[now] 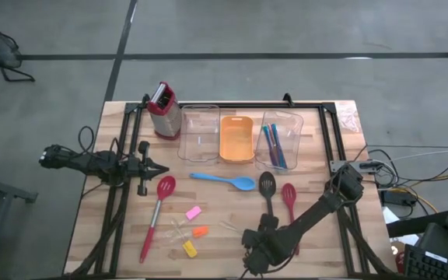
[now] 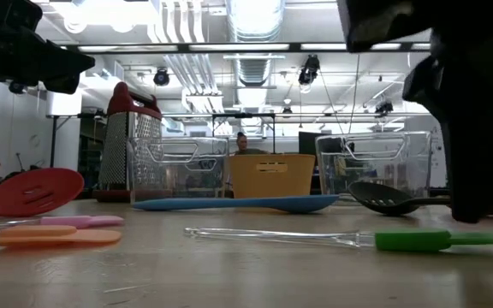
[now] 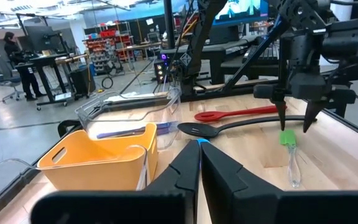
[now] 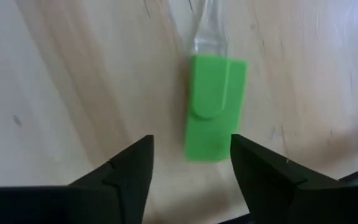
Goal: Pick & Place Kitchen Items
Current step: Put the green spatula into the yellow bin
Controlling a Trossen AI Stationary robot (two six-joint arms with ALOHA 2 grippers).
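Right jaws (image 4: 191, 165): spread wide above the bench, holding nothing; the green spatula (image 4: 215, 115) lies flat on the wood between the 2 fingertips, not touched by either.
Green spatula: green head with a clear handle (image 2: 272, 233), lying on the bench at the front, near the right arm.
Left jaws (image 3: 199, 163): closed tip to tip, holding nothing, hovering at the bench's left side and pointing across it.
Black slotted spoon (image 1: 267, 189): flat on the bench, just beside the red spoon (image 1: 289, 197), both near the right arm.
Blue spoon (image 1: 222, 180): flat at the bench's middle, in front of the orange tray (image 1: 236, 139).
Red slotted spoon (image 1: 158, 214): flat on the left, near the left jaws.
Small pieces: pink (image 1: 193, 211), orange (image 1: 200, 231) and yellow (image 1: 189, 249), lying between the red slotted spoon and the right arm.
Bins: 2 clear ones flank the tray; the right bin (image 1: 282, 138) holds thin blue-handled cutlery (image 1: 273, 145).
Grater (image 1: 162, 109): upright at the back left.
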